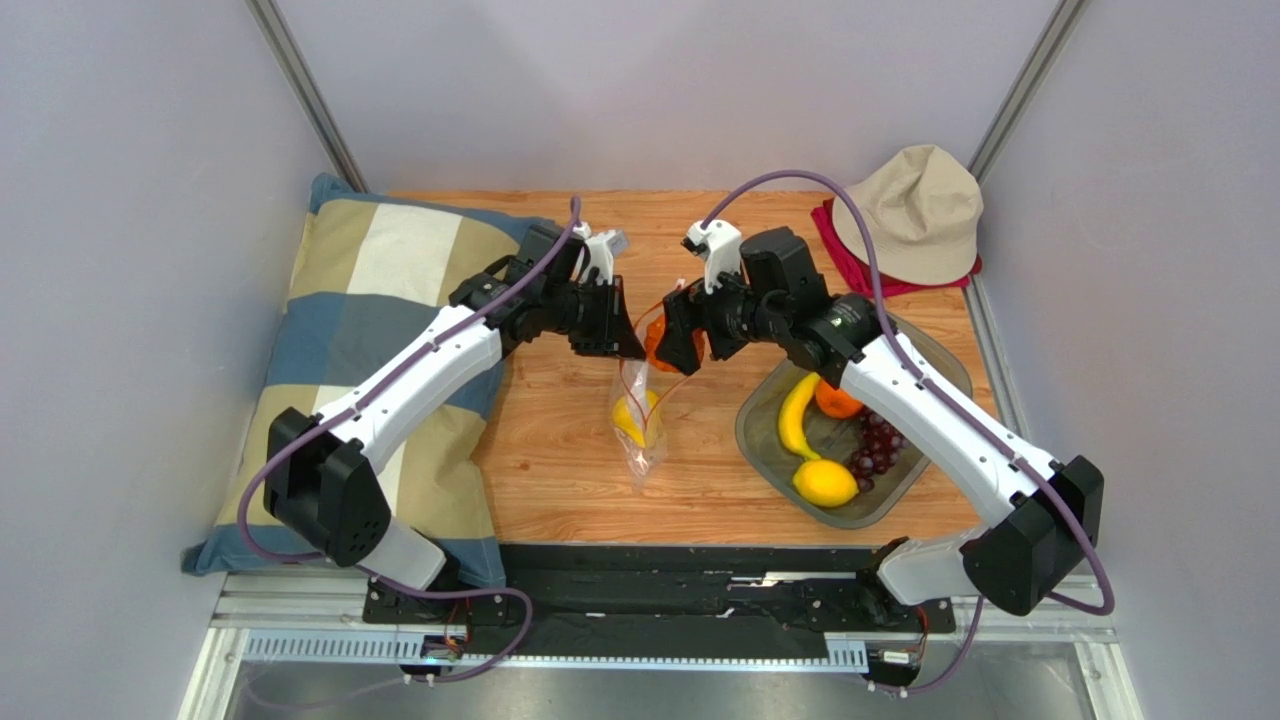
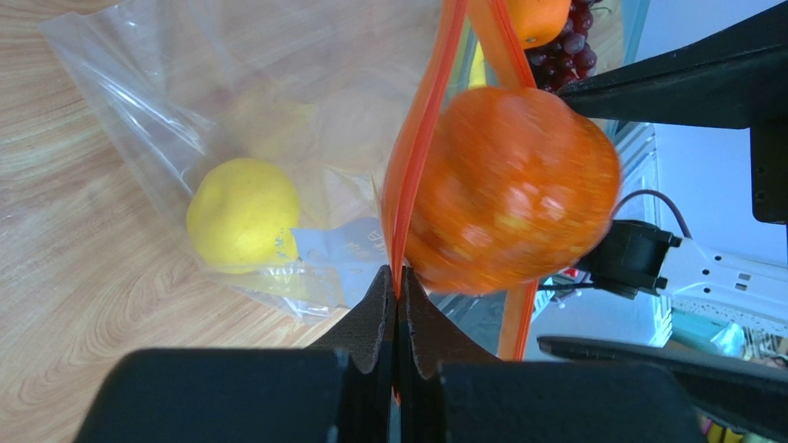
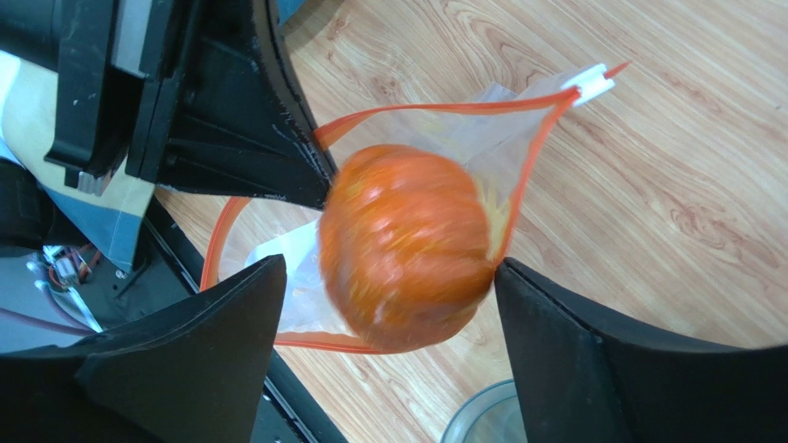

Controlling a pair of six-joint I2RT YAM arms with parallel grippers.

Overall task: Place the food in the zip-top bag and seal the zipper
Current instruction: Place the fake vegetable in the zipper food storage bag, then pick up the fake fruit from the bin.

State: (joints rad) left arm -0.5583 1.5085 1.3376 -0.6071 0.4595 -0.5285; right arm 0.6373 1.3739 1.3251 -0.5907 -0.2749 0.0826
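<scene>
The clear zip-top bag (image 1: 643, 438) hangs over the wooden table. My left gripper (image 2: 398, 277) is shut on its orange-red zipper (image 2: 421, 129) at the mouth edge. The white slider (image 3: 592, 81) sits at the far end of the strip. A small orange pumpkin (image 3: 407, 245), blurred, is in the open mouth of the bag, between the wide-apart fingers of my open right gripper (image 3: 390, 268). A yellow fruit (image 2: 242, 214) lies inside the bag, low down. From above, the pumpkin (image 1: 657, 348) shows between the left gripper (image 1: 619, 323) and the right gripper (image 1: 684, 333).
A grey translucent tray (image 1: 917, 360) at the right holds a banana (image 1: 793, 416), a lemon (image 1: 825, 482), an orange (image 1: 839, 401) and dark grapes (image 1: 876, 444). A checked pillow (image 1: 376, 300) lies at the left. A beige hat (image 1: 917, 210) rests on a red cloth (image 1: 849, 255) at the back right.
</scene>
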